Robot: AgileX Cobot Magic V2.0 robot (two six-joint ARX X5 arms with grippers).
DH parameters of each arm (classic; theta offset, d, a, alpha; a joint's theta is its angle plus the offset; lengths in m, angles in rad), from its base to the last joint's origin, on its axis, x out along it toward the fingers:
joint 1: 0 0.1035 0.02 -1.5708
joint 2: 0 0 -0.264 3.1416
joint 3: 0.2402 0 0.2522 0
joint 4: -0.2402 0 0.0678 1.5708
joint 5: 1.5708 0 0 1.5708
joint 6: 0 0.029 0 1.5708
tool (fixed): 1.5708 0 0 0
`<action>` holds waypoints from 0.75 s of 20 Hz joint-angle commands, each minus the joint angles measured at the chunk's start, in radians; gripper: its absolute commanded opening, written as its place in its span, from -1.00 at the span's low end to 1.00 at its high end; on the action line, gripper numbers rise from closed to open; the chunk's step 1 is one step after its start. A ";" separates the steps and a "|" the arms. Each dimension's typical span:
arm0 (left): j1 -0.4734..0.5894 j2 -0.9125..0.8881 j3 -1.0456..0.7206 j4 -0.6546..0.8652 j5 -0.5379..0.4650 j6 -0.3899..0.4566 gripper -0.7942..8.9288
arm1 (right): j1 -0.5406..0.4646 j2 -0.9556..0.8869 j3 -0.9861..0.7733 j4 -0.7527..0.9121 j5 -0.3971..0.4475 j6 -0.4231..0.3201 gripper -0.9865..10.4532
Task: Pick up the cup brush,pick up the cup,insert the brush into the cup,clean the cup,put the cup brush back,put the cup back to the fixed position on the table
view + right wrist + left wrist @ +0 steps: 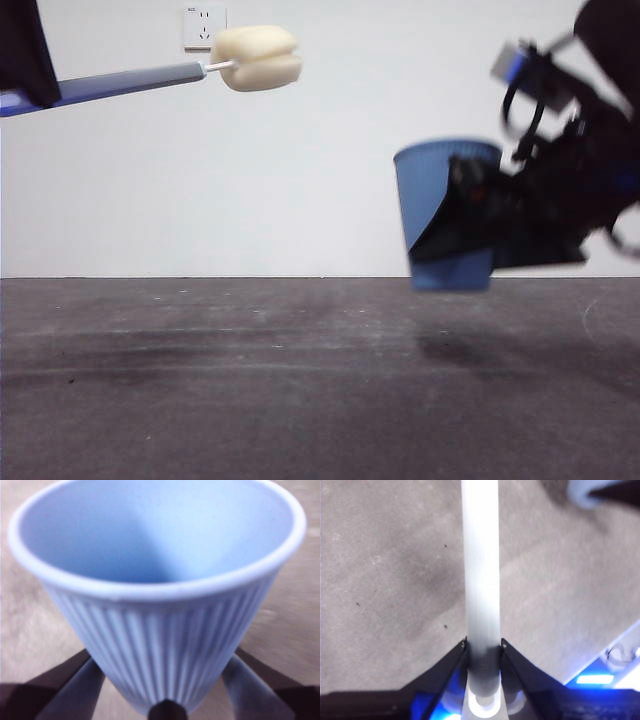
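My left gripper [483,645] is shut on the grey handle of the cup brush [481,580]. In the front view the brush [140,80] is held high at the left, nearly level, with its cream sponge head [257,58] pointing right. My right gripper [162,690] is shut on the blue ribbed cup [160,600], its jaws on either side of the lower wall. In the front view the cup [435,200] hangs upright just above the table [250,380] at the right, with the right gripper [480,235] partly covering it. Brush and cup are well apart.
A white wall with a socket [204,27] stands behind the table. The cup's lower end shows blurred at a corner of the left wrist view [585,495].
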 commanded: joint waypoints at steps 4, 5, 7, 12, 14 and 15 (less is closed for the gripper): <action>-0.003 -0.003 -0.001 -0.073 0.001 0.156 -0.85 | 0.039 -0.206 0.228 -0.629 0.160 -0.199 -0.85; -0.003 -0.003 -0.001 -0.088 0.001 0.179 -0.85 | 0.046 -0.206 0.269 -0.707 0.187 -0.226 -0.85; -0.003 -0.003 -0.001 -0.114 0.000 0.230 -0.85 | 0.061 -0.202 0.317 -0.837 0.250 -0.286 -0.85; -0.018 0.000 -0.001 -0.157 0.000 0.315 -0.85 | 0.104 -0.201 0.322 -1.038 0.465 -0.444 -0.85; -0.059 0.013 -0.001 -0.190 -0.001 0.349 -0.85 | 0.124 -0.201 0.322 -1.084 0.561 -0.518 -0.85; -0.081 0.023 -0.001 -0.203 -0.001 0.364 -0.85 | 0.135 -0.201 0.322 -1.088 0.597 -0.550 -0.85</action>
